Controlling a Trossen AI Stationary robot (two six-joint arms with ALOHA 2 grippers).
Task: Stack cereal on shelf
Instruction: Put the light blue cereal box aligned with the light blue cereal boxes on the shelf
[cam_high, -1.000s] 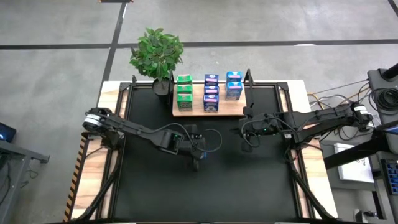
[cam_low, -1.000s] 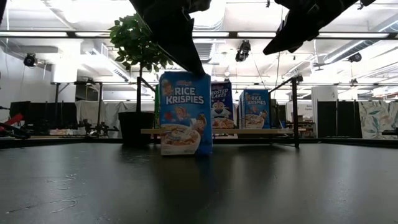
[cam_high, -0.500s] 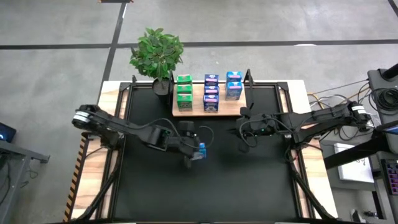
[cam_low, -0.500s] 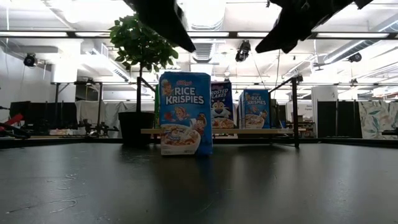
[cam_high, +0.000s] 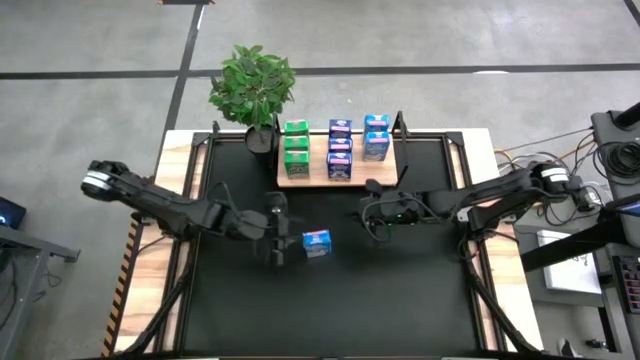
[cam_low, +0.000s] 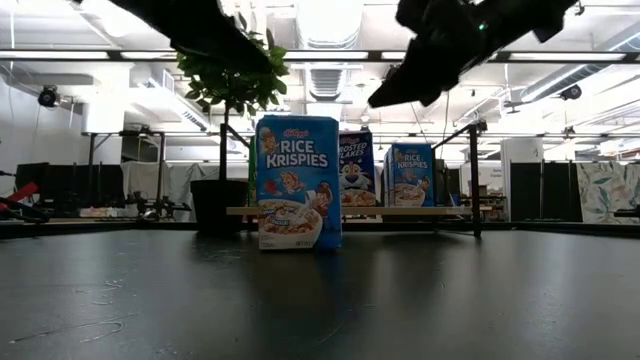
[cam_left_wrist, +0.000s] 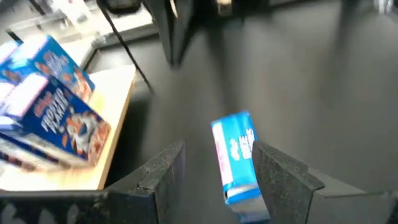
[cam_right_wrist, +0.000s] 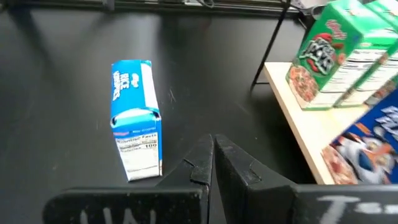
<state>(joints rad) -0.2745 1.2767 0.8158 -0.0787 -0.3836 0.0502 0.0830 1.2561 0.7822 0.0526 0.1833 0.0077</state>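
Blue cereal carton (cam_high: 317, 242) stands upright, alone on the black mat (cam_high: 400, 300) near the table's middle, well apart from the shelf (cam_high: 336, 178) at the far edge, where other cartons (cam_high: 340, 150) sit in rows. Likely step: pick it up. Best to straddle its narrow sides squarely, close low enough not to tip it.

Left pincer (cam_left_wrist: 214, 171) is spread wide, empty, just beside the carton. Right pincer (cam_right_wrist: 212, 163) is pressed together, holding nothing, hovering near the carton's other side.
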